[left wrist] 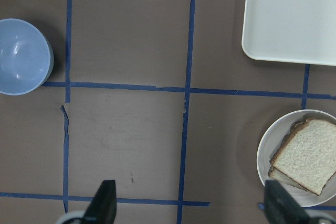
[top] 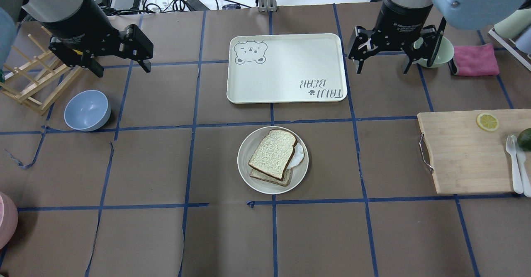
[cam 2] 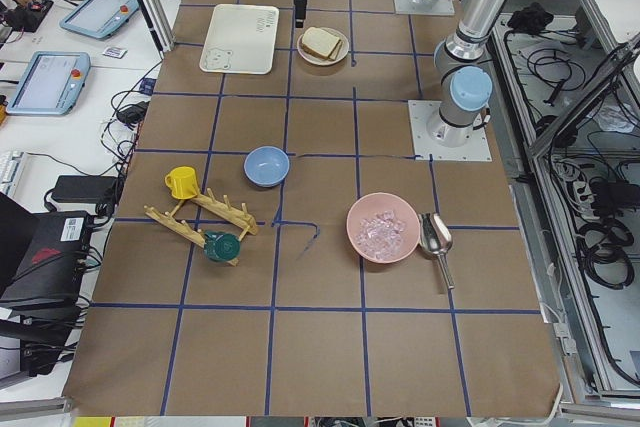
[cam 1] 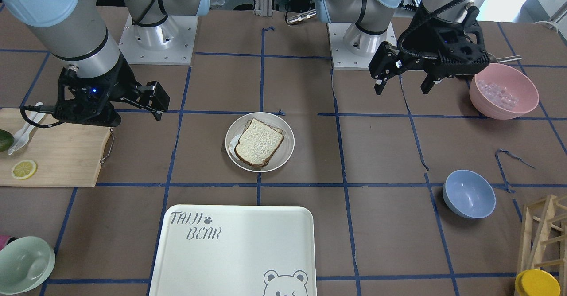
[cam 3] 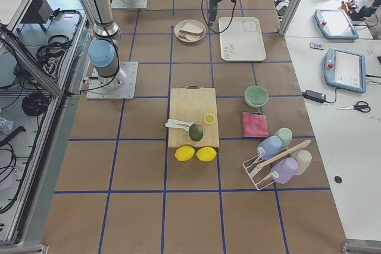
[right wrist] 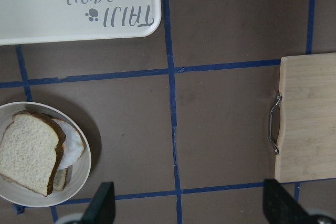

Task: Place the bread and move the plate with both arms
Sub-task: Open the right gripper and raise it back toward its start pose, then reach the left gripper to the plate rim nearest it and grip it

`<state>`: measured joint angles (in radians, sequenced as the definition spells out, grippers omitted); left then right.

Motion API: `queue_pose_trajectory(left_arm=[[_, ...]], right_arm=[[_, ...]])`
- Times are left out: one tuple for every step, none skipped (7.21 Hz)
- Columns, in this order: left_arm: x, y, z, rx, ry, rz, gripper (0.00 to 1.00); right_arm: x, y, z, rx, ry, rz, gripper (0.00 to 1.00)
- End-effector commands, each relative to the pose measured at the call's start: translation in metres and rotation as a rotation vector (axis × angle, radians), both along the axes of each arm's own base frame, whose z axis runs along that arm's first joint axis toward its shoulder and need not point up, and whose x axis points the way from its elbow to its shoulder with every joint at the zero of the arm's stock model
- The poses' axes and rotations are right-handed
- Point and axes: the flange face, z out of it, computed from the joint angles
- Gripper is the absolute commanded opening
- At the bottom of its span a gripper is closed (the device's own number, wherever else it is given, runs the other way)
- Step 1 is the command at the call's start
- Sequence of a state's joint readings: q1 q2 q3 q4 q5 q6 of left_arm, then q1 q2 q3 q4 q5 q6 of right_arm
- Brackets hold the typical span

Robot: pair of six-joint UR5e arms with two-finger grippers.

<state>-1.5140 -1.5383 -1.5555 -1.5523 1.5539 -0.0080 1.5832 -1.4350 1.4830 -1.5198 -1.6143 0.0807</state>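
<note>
The bread [top: 272, 152], a pale speckled slice with a dark crust, lies on top of a second slice and a white egg-like piece on the round cream plate [top: 245, 150] at the table's middle. It also shows in the front view [cam 1: 259, 143] on the plate [cam 1: 288, 141]. My left gripper [top: 123, 69] is open and empty, hovering well to the plate's far left. My right gripper [top: 384, 69] is open and empty, hovering to the plate's far right. The left wrist view shows the bread [left wrist: 310, 156] at lower right. The right wrist view shows it [right wrist: 29, 158] at lower left.
The white bear-printed tray [top: 286, 67] lies just beyond the plate. A blue bowl [top: 87, 110] and a wooden rack [top: 29, 82] are on the left. A cutting board [top: 464, 152] with a lemon slice, a green bowl [top: 435, 53] and a pink cloth [top: 475, 59] are on the right.
</note>
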Motion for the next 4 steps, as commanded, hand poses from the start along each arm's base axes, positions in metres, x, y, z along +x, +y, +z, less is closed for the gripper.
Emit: queue_pose_trajectory(left_arm=[[-0.001,-0.002,-0.002,0.005,0.002,0.000,1.00],[-0.001,-0.006,-0.009,0.018,0.004,0.001,1.00],[-0.001,-0.014,-0.020,0.041,0.012,0.008,1.00],[-0.002,-0.019,-0.044,0.087,0.019,0.013,1.00]], right_arm=[[-0.005,0.004,0.003,0.002,0.029,0.005,1.00],[-0.004,0.004,0.003,0.001,0.023,0.006,1.00],[-0.003,0.004,0.004,-0.002,0.014,0.007,1.00],[-0.003,0.006,0.007,-0.008,0.013,0.013,1.00]])
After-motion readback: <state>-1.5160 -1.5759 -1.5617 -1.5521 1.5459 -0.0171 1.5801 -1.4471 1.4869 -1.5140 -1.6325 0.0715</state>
